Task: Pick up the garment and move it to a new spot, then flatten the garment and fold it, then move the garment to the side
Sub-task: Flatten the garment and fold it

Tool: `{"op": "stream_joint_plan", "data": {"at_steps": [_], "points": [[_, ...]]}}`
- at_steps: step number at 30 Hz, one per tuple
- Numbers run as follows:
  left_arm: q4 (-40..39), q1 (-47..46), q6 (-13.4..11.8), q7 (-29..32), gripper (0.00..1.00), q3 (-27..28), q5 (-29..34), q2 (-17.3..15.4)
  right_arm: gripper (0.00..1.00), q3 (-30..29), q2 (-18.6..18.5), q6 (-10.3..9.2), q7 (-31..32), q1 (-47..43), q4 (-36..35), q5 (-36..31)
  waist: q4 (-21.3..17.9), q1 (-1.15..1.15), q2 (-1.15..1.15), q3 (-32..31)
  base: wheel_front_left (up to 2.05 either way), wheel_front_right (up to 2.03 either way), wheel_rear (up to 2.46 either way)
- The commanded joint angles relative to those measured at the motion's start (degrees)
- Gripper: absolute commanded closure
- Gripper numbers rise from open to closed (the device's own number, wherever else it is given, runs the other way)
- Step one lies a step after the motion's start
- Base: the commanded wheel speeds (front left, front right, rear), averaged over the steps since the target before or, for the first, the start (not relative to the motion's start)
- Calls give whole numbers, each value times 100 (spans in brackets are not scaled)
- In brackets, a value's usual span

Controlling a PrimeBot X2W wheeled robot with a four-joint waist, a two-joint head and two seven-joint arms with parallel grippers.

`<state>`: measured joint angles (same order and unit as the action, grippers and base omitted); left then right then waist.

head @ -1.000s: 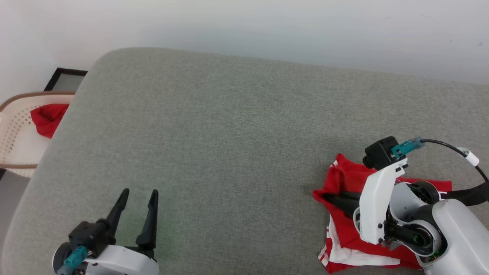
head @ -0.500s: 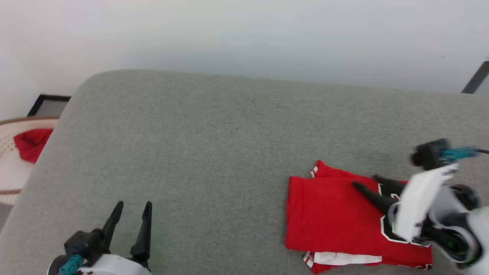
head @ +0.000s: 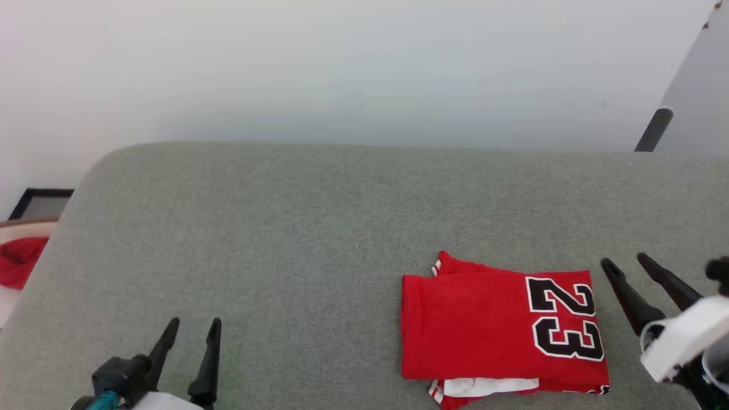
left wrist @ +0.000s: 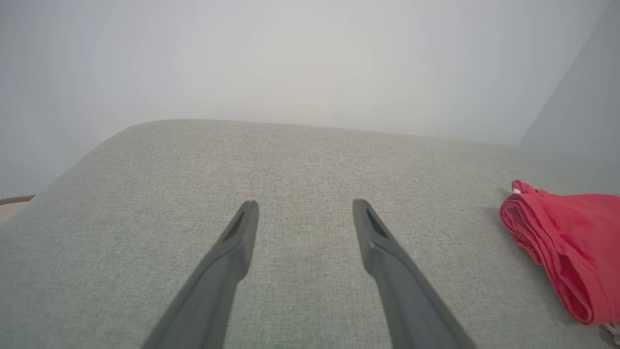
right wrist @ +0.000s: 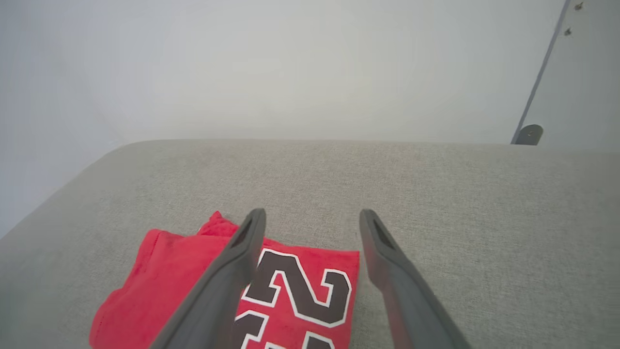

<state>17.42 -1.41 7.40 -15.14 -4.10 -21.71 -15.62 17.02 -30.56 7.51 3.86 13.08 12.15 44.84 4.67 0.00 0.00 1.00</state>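
garment [head: 472, 330]: one, folded flat | left gripper [head: 195, 323]; right gripper [head: 625, 261]: two, jaws spread, empty

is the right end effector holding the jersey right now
No, the right end effector stands open and empty beside the folded garment, clear of the cloth.

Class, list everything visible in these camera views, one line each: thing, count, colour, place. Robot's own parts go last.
folded red jersey with black number 23: one, red with white trim, right side of the surface
grey fabric surface: one, grey, spanning the scene
plain red cloth bundle: one, red, beyond the surface's left edge
pale basket: one, cream, far left
black-framed panel: one, black, behind the basket
dark post: one, grey, upper right
left gripper: one, dark, lower left, open
right gripper: one, dark, right of the jersey, open
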Motion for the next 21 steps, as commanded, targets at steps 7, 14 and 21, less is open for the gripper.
{"op": "stream_joint_plan", "data": {"at_steps": [7,14,21], "points": [[-58,208,10,4,0,1,-58,-30,0,-219,73,-5,-994,-635,147,-418,12,0,0,-252,0,0,0],[-373,595,-79,4,0,101,-80,-4,0,-718,427,-5,-1380,-1179,-52,-750,27,0,0,-401,0,0,0],[-799,967,-188,48,0,140,-34,-115,0,-1208,660,-5,-1344,-1719,-542,-1102,52,0,0,-506,0,0,0]]}}
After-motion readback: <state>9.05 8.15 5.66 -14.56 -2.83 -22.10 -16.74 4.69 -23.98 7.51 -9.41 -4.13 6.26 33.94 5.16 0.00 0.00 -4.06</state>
